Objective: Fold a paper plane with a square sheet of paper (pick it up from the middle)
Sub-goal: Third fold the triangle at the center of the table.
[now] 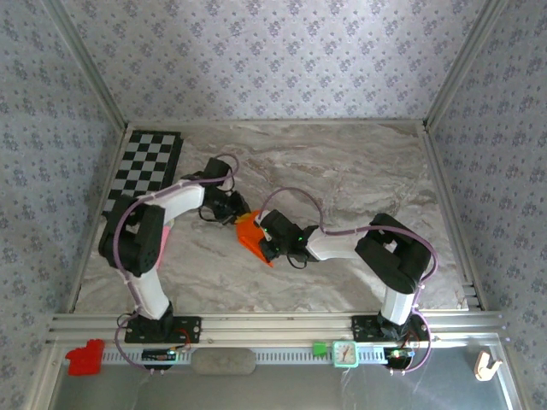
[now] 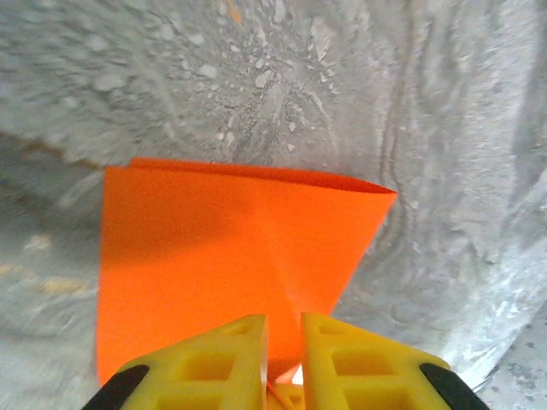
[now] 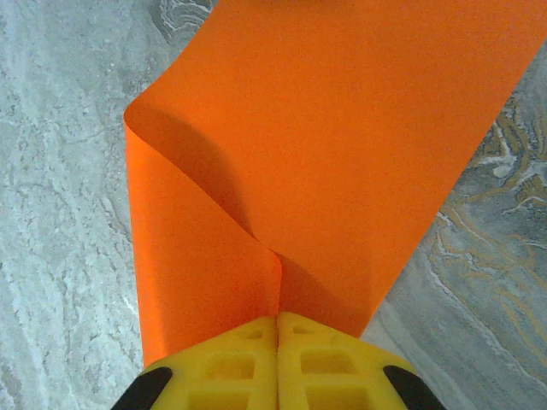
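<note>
The square sheet of paper (image 1: 250, 232) is bright orange and lies partly folded on the marble table (image 1: 359, 171) between the two grippers at mid-table. My right gripper (image 3: 278, 316) is shut on a pinched fold of the paper (image 3: 342, 128), which curls upward from the jaws. My left gripper (image 2: 284, 318) has its yellow fingers a narrow gap apart, with the paper (image 2: 231, 248) running into that gap and spreading beyond it with a centre crease. From above, the left gripper (image 1: 238, 215) and right gripper (image 1: 267, 244) meet at the sheet from opposite sides.
A black-and-white checkerboard (image 1: 145, 166) lies at the back left. A small red block (image 1: 84, 357), a green piece (image 1: 320, 348) and a small clock (image 1: 344, 353) sit on the near rail. Patterned walls close in the table on three sides.
</note>
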Controlling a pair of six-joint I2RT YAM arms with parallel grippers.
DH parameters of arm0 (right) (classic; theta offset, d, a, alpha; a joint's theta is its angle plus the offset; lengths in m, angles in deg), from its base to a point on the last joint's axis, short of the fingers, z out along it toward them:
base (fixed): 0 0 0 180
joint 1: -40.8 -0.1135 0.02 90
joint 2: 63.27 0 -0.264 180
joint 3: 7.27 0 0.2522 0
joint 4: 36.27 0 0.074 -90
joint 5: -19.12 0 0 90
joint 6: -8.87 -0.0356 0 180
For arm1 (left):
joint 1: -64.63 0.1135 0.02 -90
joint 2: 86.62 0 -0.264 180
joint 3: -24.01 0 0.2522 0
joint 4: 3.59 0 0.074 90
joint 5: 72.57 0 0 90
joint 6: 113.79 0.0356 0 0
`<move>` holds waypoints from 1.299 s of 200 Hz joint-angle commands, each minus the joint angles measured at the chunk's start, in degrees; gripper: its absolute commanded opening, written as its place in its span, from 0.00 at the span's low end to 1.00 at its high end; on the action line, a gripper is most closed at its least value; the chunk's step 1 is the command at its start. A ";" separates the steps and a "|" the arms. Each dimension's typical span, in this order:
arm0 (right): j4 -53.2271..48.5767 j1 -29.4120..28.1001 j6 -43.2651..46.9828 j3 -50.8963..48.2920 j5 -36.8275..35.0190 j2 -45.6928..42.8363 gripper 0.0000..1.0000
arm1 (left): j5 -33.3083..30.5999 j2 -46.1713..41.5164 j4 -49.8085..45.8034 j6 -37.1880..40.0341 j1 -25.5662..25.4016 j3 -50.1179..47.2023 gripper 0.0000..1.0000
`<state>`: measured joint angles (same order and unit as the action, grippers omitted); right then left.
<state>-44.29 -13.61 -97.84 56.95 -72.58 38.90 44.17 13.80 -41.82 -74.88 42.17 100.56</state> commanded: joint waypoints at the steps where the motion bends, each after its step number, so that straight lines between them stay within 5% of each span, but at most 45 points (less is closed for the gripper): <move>1: -2.50 -0.25 -1.47 1.22 0.42 1.45 0.07 | -1.28 -5.80 1.78 -4.40 1.76 -4.96 0.20; 97: -3.70 0.13 -2.10 1.88 0.93 1.98 0.07 | 5.07 -15.20 18.33 -18.28 -2.86 -20.95 0.14; 260: -5.29 0.32 -2.81 2.82 0.50 2.60 0.07 | 3.76 -9.29 16.38 -14.86 -5.97 -22.74 0.10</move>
<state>-46.04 -13.54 -99.79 58.89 -72.14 39.92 48.02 3.35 -23.76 -91.29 36.49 78.55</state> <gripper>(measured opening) 0.067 0.101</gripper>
